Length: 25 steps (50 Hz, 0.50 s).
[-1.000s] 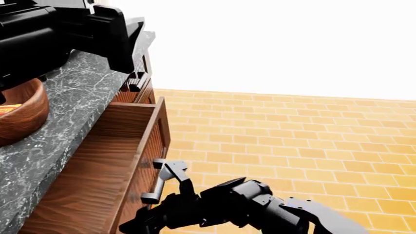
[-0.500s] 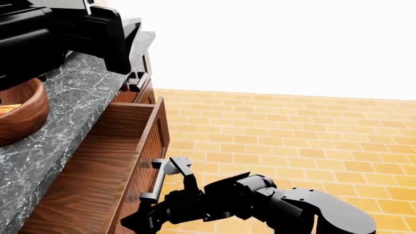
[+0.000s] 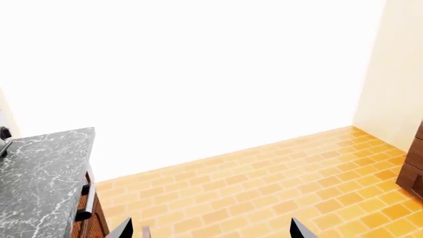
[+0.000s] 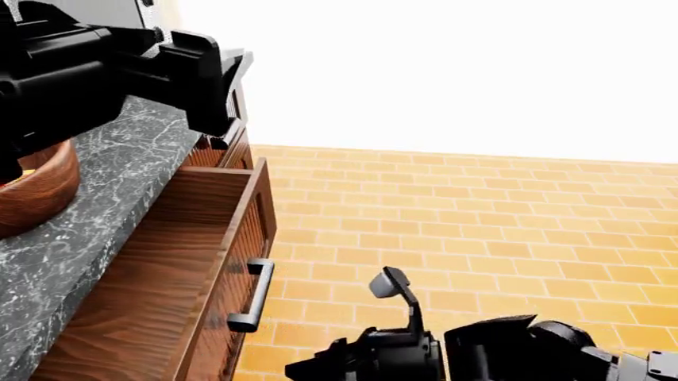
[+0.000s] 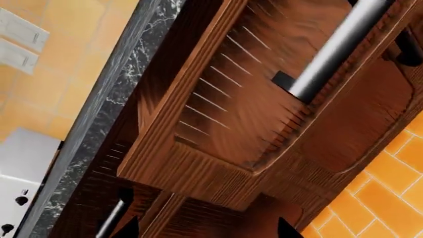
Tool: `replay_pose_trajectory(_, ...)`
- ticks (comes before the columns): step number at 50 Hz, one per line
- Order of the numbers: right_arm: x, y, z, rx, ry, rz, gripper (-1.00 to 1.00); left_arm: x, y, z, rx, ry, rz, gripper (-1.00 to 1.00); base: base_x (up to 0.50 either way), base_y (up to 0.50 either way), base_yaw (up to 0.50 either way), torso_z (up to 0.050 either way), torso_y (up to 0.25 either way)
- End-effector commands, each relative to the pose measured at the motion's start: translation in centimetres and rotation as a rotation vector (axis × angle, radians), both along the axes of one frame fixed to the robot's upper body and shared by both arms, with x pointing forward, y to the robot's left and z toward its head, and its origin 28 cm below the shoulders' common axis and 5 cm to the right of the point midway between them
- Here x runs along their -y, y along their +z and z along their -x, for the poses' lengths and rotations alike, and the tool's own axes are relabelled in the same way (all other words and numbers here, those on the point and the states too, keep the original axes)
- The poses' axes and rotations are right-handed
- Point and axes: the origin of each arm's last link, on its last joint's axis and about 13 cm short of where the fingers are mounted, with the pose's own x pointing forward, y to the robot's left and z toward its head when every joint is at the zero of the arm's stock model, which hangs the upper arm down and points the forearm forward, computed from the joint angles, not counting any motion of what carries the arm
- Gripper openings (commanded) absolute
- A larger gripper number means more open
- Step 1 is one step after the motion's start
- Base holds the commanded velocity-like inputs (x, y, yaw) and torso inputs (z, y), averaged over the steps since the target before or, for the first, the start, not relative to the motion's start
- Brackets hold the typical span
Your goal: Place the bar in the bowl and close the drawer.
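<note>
**Nothing readable anywhere**

Went over all three views hunting for text and came up dry. No letters, numbers, logos or signs on the drawer (image 4: 159, 270) front, its silver handle (image 4: 252, 295), the marble countertop (image 4: 95, 198), the bowl (image 4: 37, 194) or the black arm housings. The pale panels in the right wrist view are blank too.

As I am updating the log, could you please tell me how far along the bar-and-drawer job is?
Done: unclear. The left arm hides most of the wooden bowl, so no bar is visible, and the left tool is open and empty. In hand: the right tool, open, sits in front of the drawer, apart from its silver handle. Left: pushing the pulled-out drawer shut.
</note>
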Motion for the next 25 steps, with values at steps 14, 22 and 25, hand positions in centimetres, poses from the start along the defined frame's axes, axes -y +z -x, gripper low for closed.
replay_pose_trajectory(14,12.9,3.2,9.9,0.334,-0.7,0.007,1.0,3.2,0.1,0.1,-0.054,-0.06,-0.107,1.0,0.0,0.0,0.0,0.0,0.0)
replay_pose_trajectory(22,17.4,-3.9,11.6,0.304,-1.036,-0.067,1.0,3.8,-0.2,0.2,-0.055,-0.074,-0.129,1.0,0.0,0.0,0.0,0.0,0.0)
replay_pose_trajectory(25,18.3,-6.7,12.2,0.271,-1.079,-0.074,1.0,4.2,-0.4,0.1,-0.058,-0.082,-0.141,1.0,0.0,0.0,0.0,0.0,0.0)
